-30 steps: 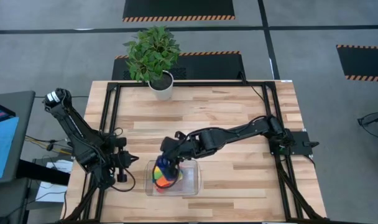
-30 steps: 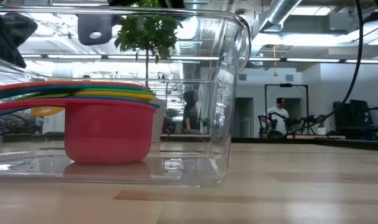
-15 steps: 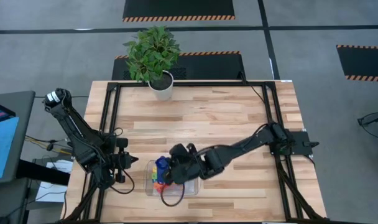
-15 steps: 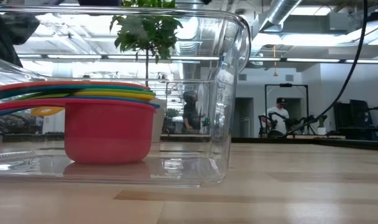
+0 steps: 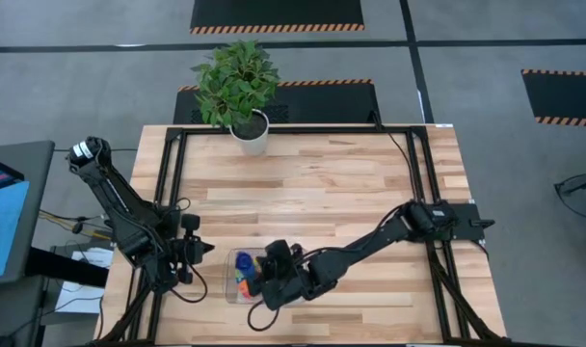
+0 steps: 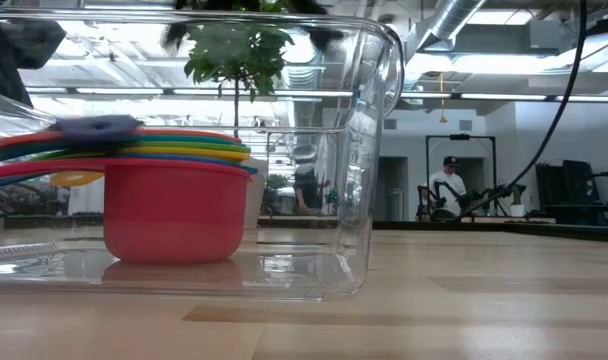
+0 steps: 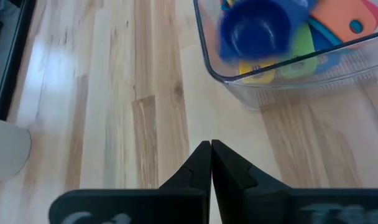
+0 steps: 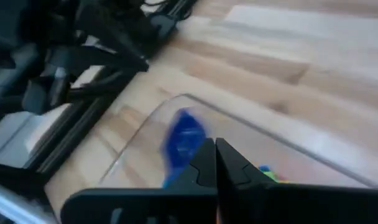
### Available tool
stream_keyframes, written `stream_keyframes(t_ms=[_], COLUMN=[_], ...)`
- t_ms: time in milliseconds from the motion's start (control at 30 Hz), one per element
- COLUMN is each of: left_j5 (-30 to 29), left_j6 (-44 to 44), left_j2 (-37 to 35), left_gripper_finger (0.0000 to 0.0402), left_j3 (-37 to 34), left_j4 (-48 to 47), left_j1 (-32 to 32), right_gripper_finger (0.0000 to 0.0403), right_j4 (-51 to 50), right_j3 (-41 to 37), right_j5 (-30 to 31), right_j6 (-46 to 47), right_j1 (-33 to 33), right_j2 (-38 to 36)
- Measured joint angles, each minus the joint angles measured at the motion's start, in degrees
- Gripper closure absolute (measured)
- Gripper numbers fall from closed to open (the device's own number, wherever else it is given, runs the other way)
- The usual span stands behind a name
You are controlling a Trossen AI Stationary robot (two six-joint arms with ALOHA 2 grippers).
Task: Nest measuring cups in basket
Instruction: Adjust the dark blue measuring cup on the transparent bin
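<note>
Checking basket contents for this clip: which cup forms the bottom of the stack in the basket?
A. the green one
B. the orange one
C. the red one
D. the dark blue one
C: in the low view the red cup rests on the floor of the basket, the others nested inside it.

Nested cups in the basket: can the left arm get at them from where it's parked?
Probably yes: the shut left claw faces the basket across bare wood, but the right arm hangs over the cups.

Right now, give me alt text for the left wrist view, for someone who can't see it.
A clear basket on a wooden table holds measuring cups, a blurred blue cup on top of yellow, green and orange ones. In the foreground the left gripper points at the basket with its fingers shut, holding nothing.
</note>
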Motion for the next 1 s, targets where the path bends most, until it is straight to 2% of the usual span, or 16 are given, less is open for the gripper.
stream_keyframes(t_ms=[233,333,467,600,700,800,1000], left_j5=[0.15,0.29,2.37,3.28,3.34,3.43,4.17], left_j6=[0.23,0.38,0.36,0.39,0.39,0.08,-3.37], left_j2=[0.00,0.00,0.00,0.00,0.00,0.00,0.00], left_gripper_finger=[0.0402,0.0402,0.0401,0.0401,0.0401,0.0401,0.0401], left_j3=[0.02,0.02,0.02,0.02,0.02,0.02,0.02], left_j4=[-0.61,-0.91,-2.42,-3.71,-3.68,-3.70,-3.67], left_j1=[0.00,-0.01,-0.01,-0.02,0.00,0.00,-0.01], right_gripper_finger=[0.0396,0.0399,0.0384,0.0352,0.0343,0.0341,0.0340], right_j4=[3.58,5.48,12.19,16.74,17.28,16.50,10.92], right_j3=[0.08,0.10,0.12,0.17,0.19,0.19,0.19], right_j5=[-1.07,-0.76,-5.63,-11.46,-11.98,-12.62,-21.25], right_j6=[-0.04,-4.63,-19.23,-42.43,-57.41,-67.90,-81.99], right_j1=[0.91,1.30,0.68,-1.02,-2.26,-3.82,-8.04], right_j2=[1.27,1.22,1.22,1.22,1.18,1.18,1.11])
